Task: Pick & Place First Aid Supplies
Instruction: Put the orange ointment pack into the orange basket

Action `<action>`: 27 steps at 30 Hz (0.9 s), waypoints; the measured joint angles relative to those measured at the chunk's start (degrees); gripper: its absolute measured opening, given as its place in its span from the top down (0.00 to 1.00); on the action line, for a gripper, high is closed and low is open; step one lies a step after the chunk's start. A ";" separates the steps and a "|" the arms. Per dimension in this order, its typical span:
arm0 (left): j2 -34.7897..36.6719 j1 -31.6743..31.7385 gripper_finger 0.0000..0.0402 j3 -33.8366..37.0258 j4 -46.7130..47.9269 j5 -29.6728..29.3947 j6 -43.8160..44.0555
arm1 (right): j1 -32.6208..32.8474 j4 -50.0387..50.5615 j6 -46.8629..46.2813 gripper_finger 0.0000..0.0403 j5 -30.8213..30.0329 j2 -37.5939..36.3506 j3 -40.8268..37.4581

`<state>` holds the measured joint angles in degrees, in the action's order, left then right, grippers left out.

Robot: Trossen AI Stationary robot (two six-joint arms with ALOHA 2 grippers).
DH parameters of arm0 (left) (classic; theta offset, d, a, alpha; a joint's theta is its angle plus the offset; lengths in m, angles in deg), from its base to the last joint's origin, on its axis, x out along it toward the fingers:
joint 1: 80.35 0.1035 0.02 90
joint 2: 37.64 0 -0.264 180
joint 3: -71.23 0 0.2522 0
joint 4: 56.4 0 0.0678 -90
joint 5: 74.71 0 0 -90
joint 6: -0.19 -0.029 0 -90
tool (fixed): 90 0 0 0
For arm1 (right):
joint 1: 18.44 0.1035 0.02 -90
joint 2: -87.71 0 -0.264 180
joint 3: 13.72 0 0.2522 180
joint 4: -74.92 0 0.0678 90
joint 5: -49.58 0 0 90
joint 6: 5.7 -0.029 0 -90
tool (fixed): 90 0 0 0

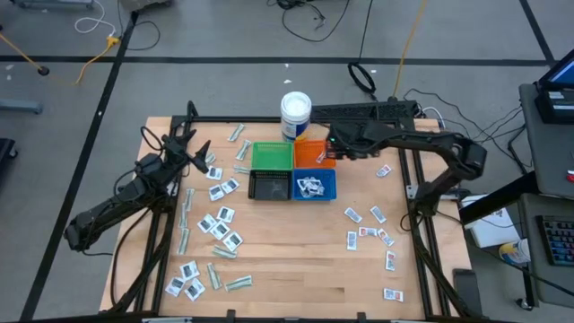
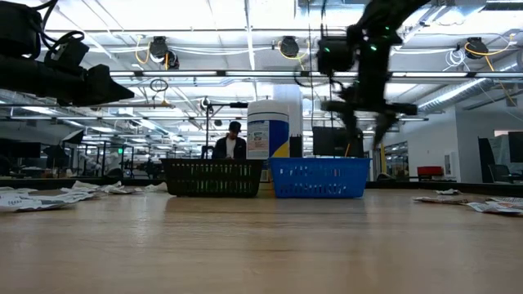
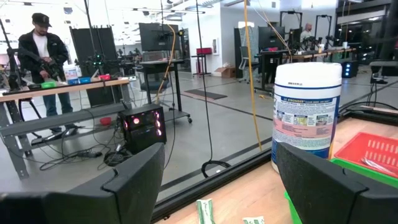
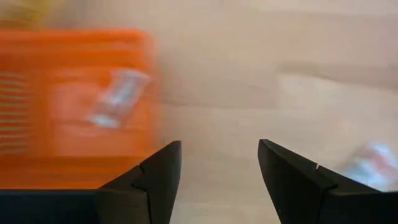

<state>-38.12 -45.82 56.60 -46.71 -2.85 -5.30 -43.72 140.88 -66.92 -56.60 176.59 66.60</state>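
Observation:
The first aid supplies are small white packets and pale-green strips. They lie flat on the wooden table in a left cluster and a right cluster. More lie in the blue bin, and one lies in the orange bin. My right gripper hangs open and empty above the table, just right of the orange bin, fingers pointing down. My left gripper is open and empty, held level above the left cluster, facing the white tub.
Four square bins stand together mid-table: green, orange, black and blue. The white tub stands behind them at the far edge. One packet lies alone on the table right of the orange bin. A person stands beyond the table.

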 joint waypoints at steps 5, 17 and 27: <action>-0.01 0.00 0.23 0.01 0.00 0.02 0.00 | -1.43 0.45 -4.06 0.48 -0.27 -6.17 -8.44; -0.01 0.00 0.23 -0.01 0.00 0.01 0.00 | -5.32 1.36 -8.58 0.48 -0.27 -17.19 -21.56; -0.01 0.02 0.23 0.01 0.00 0.02 0.00 | -8.15 -5.54 -7.85 0.48 -0.19 -17.94 -30.00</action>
<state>-38.13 -45.80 56.60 -46.71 -2.84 -5.30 -51.88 135.34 -74.78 -56.79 158.64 36.59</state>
